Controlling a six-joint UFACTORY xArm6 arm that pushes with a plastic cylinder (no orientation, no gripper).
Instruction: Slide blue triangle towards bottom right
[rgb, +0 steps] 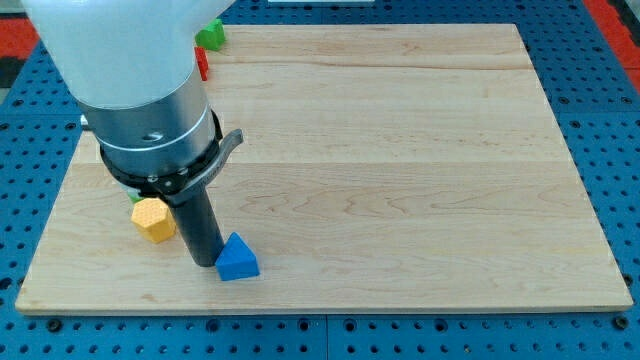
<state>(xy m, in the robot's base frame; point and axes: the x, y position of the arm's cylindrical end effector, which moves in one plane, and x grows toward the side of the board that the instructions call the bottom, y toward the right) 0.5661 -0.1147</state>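
The blue triangle (237, 259) lies on the wooden board (400, 150) near the view's bottom left. My tip (203, 262) is the lower end of the dark rod, and it stands right against the triangle's left side. An orange-yellow hexagon block (153, 219) lies just left of the rod.
A green block (210, 35) and a red block (201, 63) sit at the board's top left, partly hidden by the arm. A bit of another green block (134, 198) peeks out above the orange one. The arm's large body (130, 80) covers the upper left.
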